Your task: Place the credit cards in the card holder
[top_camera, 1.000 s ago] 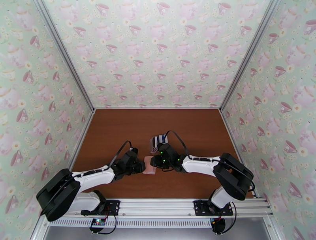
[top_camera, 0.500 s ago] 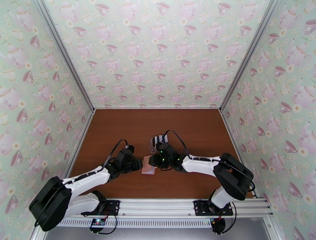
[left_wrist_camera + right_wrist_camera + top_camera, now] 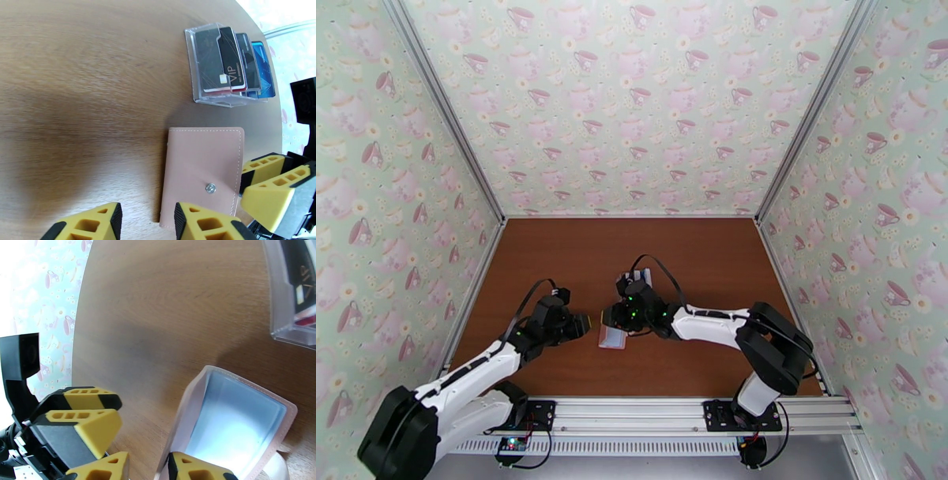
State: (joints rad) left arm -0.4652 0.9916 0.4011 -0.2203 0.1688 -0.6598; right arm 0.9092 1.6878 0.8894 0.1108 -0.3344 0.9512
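**Holding a pink wallet [image 3: 612, 338] open on the desk [image 3: 553, 260]**

Top view: it lies mid-desk between both arms. Left wrist view: the left pincer [image 3: 148, 219] is spread and empty just beside it; cards [image 3: 231, 65] stand in a clear rack [image 3: 191, 59] beyond. Right wrist view: the right pincer [image 3: 148, 465] is spread with one finger inside its raised flap, grey-blue lining showing.
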